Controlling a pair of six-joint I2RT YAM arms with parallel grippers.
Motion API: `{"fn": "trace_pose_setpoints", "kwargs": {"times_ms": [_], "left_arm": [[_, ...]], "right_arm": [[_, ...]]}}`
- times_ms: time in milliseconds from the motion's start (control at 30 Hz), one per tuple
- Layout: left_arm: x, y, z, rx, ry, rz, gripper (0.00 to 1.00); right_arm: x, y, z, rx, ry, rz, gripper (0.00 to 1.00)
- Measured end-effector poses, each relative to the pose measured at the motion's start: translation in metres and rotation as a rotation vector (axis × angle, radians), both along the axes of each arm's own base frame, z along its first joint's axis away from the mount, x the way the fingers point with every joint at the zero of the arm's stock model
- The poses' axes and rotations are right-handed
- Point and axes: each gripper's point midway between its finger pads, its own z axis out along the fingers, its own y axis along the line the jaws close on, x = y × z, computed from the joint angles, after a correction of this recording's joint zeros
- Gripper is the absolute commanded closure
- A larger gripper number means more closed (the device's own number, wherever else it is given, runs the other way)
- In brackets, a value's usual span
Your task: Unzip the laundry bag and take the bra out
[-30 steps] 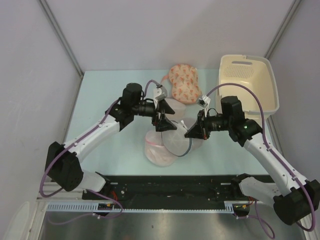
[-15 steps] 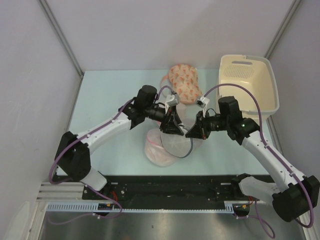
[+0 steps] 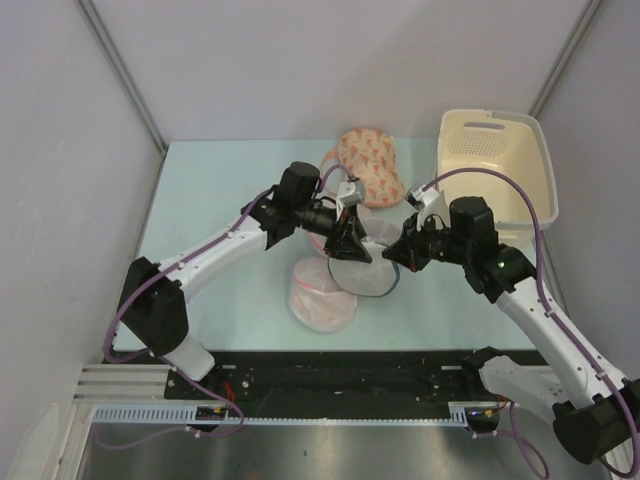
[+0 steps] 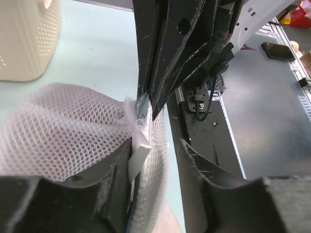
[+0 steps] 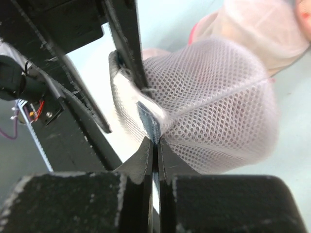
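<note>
The laundry bag (image 3: 368,278), a white mesh dome with a grey zip rim, hangs between my two grippers at the table's middle. My right gripper (image 3: 392,255) is shut on the grey zip rim (image 5: 149,119), its tips (image 5: 156,140) pinched together, and the mesh bulges to the right (image 5: 214,107). My left gripper (image 3: 352,250) is open around the bag's edge (image 4: 154,145). A white tab (image 4: 138,153) and mesh (image 4: 63,141) lie against its left finger. The right gripper's black fingers (image 4: 165,63) meet the rim just beyond. The dark red bra is hidden.
A cream basket (image 3: 497,165) stands at the back right and also shows in the left wrist view (image 4: 24,39). A peach patterned bra (image 3: 368,165) lies at the back. A pink-trimmed mesh pouch (image 3: 318,298) lies under the left gripper. A black rail (image 3: 340,375) runs along the near edge.
My left arm has swung right and closed in on the bag's rim. My right gripper has moved up and right with the rim, and the bag has shifted right with it.
</note>
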Motion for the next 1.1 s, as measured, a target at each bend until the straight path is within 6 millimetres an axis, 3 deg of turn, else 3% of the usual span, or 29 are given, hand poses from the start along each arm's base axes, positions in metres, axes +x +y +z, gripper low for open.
{"fn": "trace_pose_setpoints", "kwargs": {"times_ms": [133, 233, 433, 467, 633, 700, 733, 833, 967, 1100], "left_arm": [[0.003, -0.003, 0.001, 0.006, 0.001, -0.005, 0.48], [0.008, -0.006, -0.006, 0.028, 0.022, -0.008, 0.59], [0.013, -0.010, -0.019, 0.065, 0.058, -0.013, 0.90], [0.014, -0.009, -0.020, 0.067, 0.062, -0.013, 0.99], [0.016, -0.009, -0.018, 0.071, 0.061, -0.005, 1.00], [0.019, -0.009, -0.018, 0.079, 0.057, 0.016, 1.00], [0.021, -0.010, -0.019, 0.078, 0.043, 0.030, 1.00], [0.027, -0.001, -0.029, 0.109, -0.005, 0.132, 1.00], [0.036, 0.023, -0.042, 0.134, -0.113, 0.309, 1.00], [0.045, 0.032, -0.032, 0.071, -0.225, 0.398, 1.00]], "right_arm": [[0.004, -0.004, 0.004, -0.005, -0.026, -0.028, 1.00], [0.006, -0.005, 0.003, -0.011, -0.029, -0.040, 1.00], [0.006, -0.009, -0.002, -0.034, -0.021, -0.053, 1.00], [0.006, -0.010, -0.002, -0.038, -0.021, -0.058, 1.00], [0.010, -0.012, -0.003, -0.048, -0.028, -0.080, 1.00], [0.011, -0.013, -0.003, -0.049, -0.030, -0.087, 0.77], [0.012, -0.013, -0.002, -0.049, -0.031, -0.094, 0.59], [0.018, -0.020, 0.001, -0.047, -0.042, -0.153, 0.35], [0.023, -0.035, 0.027, 0.004, -0.116, -0.244, 0.35], [0.023, -0.046, 0.060, 0.103, -0.182, -0.302, 0.44]]}}
